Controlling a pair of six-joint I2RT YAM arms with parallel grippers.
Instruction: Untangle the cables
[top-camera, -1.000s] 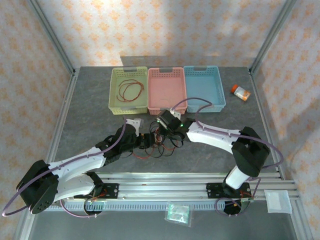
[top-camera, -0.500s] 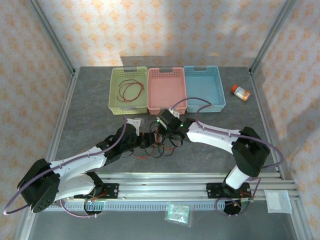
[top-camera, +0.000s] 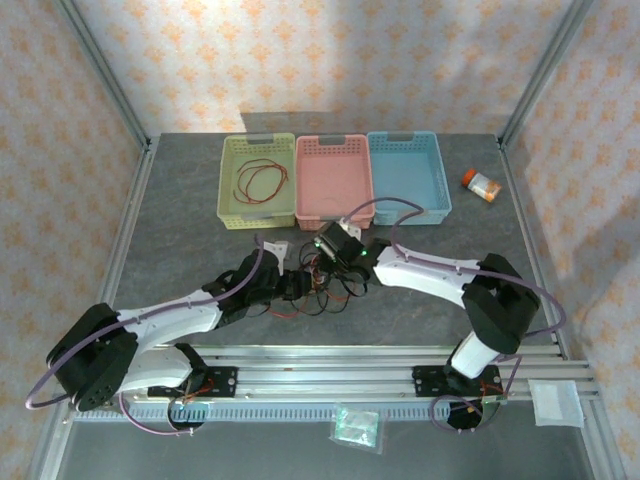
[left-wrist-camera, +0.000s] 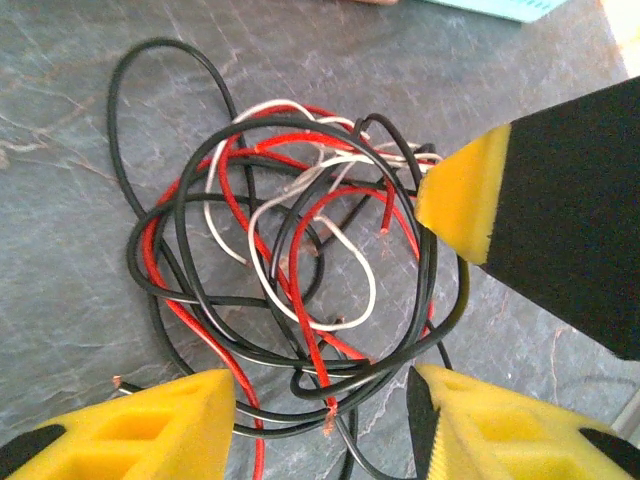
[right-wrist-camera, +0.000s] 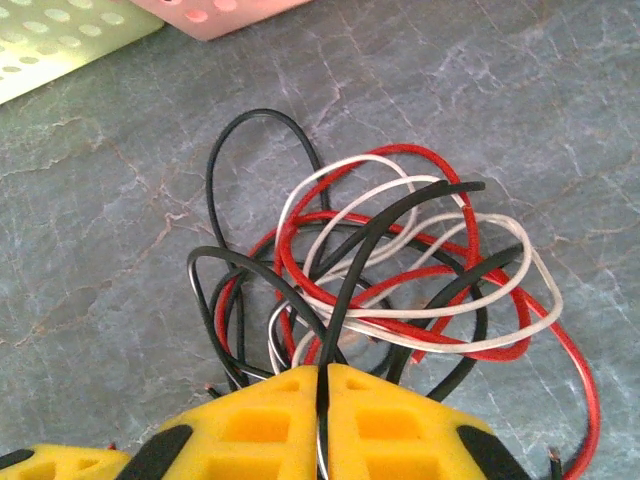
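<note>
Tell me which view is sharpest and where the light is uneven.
Top external: bright patches on the back wall, cables too small for detail. Left wrist: cables sharp, no glare. Right wrist: equally sharp, even light, faint shadows under cables.

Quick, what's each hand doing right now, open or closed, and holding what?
Left hand: open, with strands of the tangled cables lying between its jaws.
Right hand: closed on a black cable.

The cables (top-camera: 322, 291) lie on the table (top-camera: 180, 225), before 3 baskets (top-camera: 334, 185).
</note>
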